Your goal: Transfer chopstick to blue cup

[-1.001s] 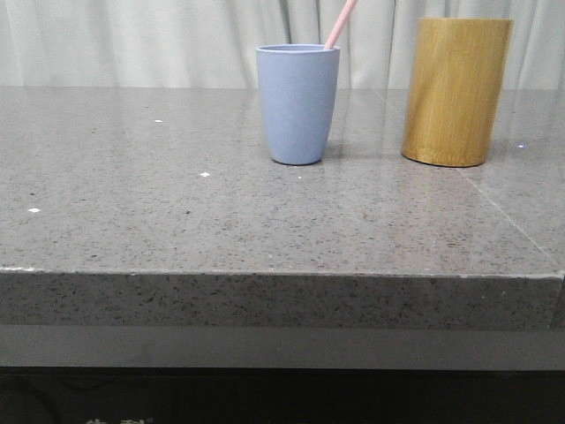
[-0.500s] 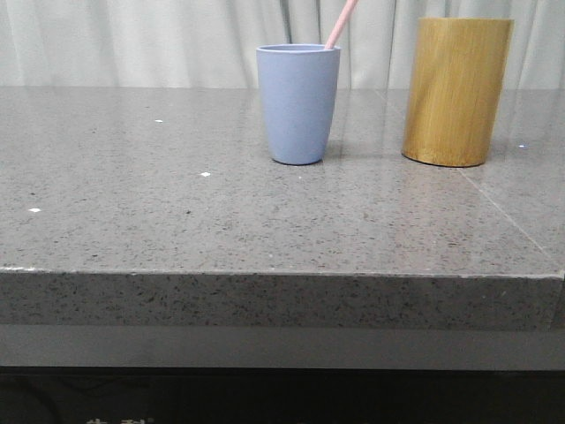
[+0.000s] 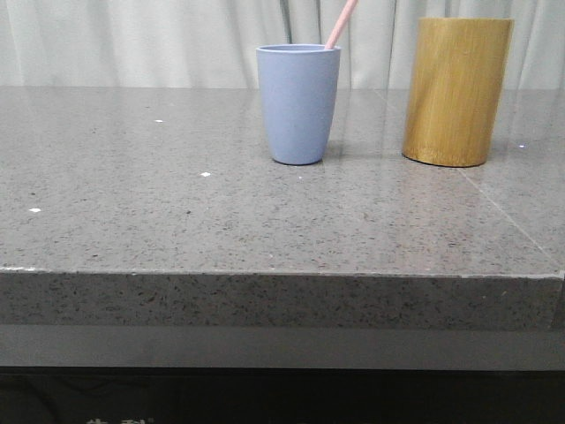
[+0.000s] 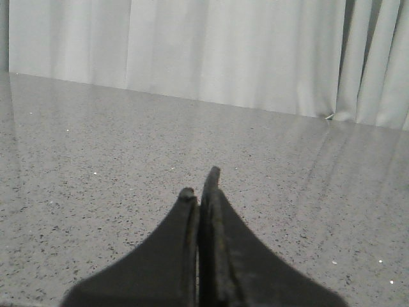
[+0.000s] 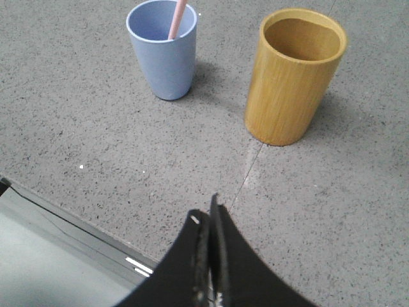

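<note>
The blue cup [image 3: 298, 104] stands upright on the grey stone table [image 3: 177, 221], with a pale pink chopstick [image 3: 341, 24] leaning out of it to the right. In the right wrist view the blue cup [image 5: 163, 50] holds the chopstick [image 5: 177, 19] inside its rim. My right gripper [image 5: 208, 208] is shut and empty, hovering near the table's front edge, well short of the cup. My left gripper [image 4: 199, 184] is shut with nothing between its fingers, over bare table. Neither gripper appears in the front view.
A taller yellow-brown bamboo holder [image 3: 455, 91] stands to the right of the blue cup; from above the holder [image 5: 295, 73] looks empty. A white curtain [image 3: 132, 40] hangs behind the table. The table's front edge [image 5: 70, 214] lies close under my right gripper.
</note>
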